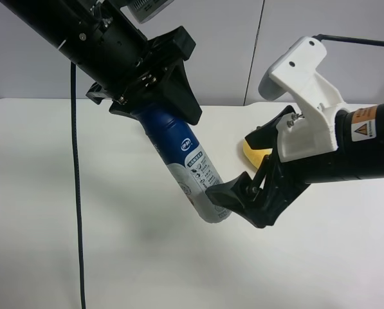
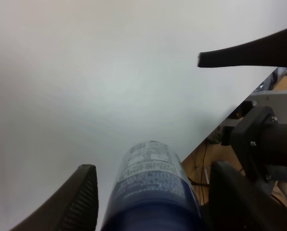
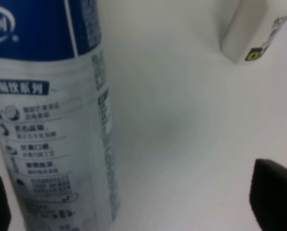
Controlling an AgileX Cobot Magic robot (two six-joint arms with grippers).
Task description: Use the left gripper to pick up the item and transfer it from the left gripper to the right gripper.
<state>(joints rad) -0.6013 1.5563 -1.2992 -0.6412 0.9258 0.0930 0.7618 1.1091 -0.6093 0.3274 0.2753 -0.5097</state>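
Overhead, the left tool (image 1: 154,103) of the all-black arm is clamped on the dark-blue top of the tall cylindrical can with a silvery-white printed lower part (image 1: 185,161), holding it tilted in the air above the white desk (image 1: 63,193). The right tool (image 1: 230,166), on the arm with the white plastic housing, has its jaws apart around the can's lower end, one finger just beside it; contact cannot be told. A yellow plush object (image 1: 255,154) lies behind this tool, and a small white bottle (image 3: 251,29) is nearby.
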